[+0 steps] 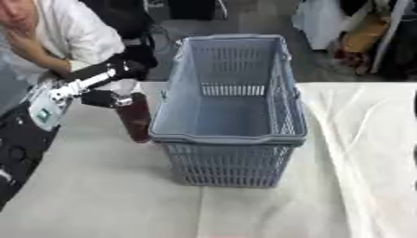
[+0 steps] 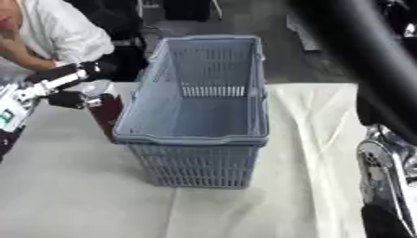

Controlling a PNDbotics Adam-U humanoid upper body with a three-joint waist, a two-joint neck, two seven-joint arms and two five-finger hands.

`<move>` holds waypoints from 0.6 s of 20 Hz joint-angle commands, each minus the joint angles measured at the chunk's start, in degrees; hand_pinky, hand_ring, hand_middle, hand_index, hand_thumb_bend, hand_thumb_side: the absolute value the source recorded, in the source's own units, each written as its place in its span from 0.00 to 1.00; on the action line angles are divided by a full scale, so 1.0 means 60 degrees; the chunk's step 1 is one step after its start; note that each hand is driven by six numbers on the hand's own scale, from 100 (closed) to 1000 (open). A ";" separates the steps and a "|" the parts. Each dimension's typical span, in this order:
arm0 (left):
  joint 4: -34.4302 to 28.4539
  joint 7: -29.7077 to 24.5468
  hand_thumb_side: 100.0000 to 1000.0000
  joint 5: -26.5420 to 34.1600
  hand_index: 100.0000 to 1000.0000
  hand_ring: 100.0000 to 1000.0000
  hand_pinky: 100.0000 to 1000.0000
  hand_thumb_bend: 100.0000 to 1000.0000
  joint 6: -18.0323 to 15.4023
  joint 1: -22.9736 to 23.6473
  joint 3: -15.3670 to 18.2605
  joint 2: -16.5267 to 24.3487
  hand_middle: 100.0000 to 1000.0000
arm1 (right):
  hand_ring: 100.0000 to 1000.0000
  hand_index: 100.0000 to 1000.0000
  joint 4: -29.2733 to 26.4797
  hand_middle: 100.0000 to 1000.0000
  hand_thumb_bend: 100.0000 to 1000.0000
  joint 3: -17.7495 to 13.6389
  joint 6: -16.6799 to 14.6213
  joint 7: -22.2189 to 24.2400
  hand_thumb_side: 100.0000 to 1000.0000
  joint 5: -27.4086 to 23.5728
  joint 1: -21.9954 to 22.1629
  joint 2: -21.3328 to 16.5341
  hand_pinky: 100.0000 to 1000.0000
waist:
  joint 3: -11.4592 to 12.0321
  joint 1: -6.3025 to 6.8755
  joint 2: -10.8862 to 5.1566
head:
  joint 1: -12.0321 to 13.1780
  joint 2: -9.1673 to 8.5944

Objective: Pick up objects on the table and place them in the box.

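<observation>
One dark red bottle (image 1: 135, 118) stands upright on the bench (image 1: 97, 195), just beside the left wall of the grey basket (image 1: 230, 139). I can read no label or writing on it, nor on anything else. My left robot hand (image 1: 102, 98) sits at the bottle's top, dark fingers spread open about its neck, though the contact itself is hard to make out. The bottle's right edge is hidden behind the basket rim. The basket stands open and I see nothing inside it. A white cloth (image 1: 366, 148) covers the bench to the right. My right arm crosses the right eye view as a dark blur; its robot hand shows at the lower right.
</observation>
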 commanded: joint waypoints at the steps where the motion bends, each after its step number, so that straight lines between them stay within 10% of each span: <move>1: 0.0015 0.0012 0.74 -0.0090 1.00 0.94 1.00 1.00 -0.0044 -0.0230 0.0171 0.0137 1.00 | 0.44 0.80 -0.0104 0.57 0.00 0.0009 0.0002 0.0029 1.00 -0.0061 -0.0241 0.0044 0.22 | -0.0026 -0.0010 -0.0055 | 0.0143 -0.0177; 12: 0.0214 0.0109 0.71 -0.0288 1.00 0.95 1.00 1.00 -0.0084 -0.0220 0.0288 0.0151 1.00 | 0.44 0.80 -0.0104 0.56 0.00 0.0032 0.0002 0.0112 1.00 -0.0089 -0.0407 0.0110 0.22 | -0.0115 -0.0023 0.0177 | 0.0188 -0.0433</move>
